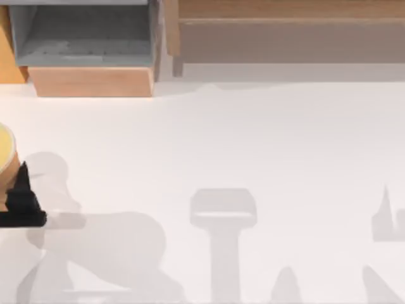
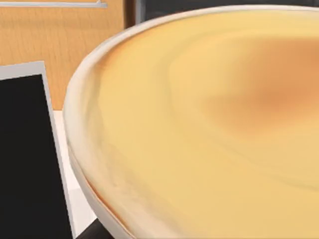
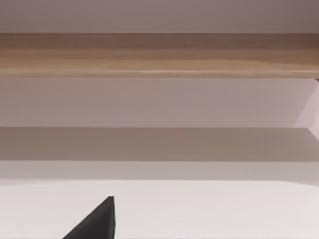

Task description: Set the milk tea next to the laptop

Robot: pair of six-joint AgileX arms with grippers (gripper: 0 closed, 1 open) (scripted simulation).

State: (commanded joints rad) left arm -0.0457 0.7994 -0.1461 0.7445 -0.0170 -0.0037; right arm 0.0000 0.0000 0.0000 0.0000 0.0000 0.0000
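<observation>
White tabletop [image 1: 240, 145] runs bare toward wooden shelving [image 1: 95, 79]. At its left edge, the left gripper [image 1: 19, 202] sits against the milk tea [image 1: 5, 155]; whether its jaws pinch the cup cannot be told. A loose hold could tip it.

Open white table [image 1: 253, 139]; wooden shelf [image 1: 285, 31] and box [image 1: 88, 79] along its far edge.

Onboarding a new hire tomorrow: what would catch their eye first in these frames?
The milk tea, seen close up from the left wrist as a broad yellow-orange top inside a pale rim; in the top view it sits at the table's far left edge, with the left gripper dark beside it. Next, the wooden cabinet with a grey open compartment at the back left, and long arm shadows across the white table.
</observation>
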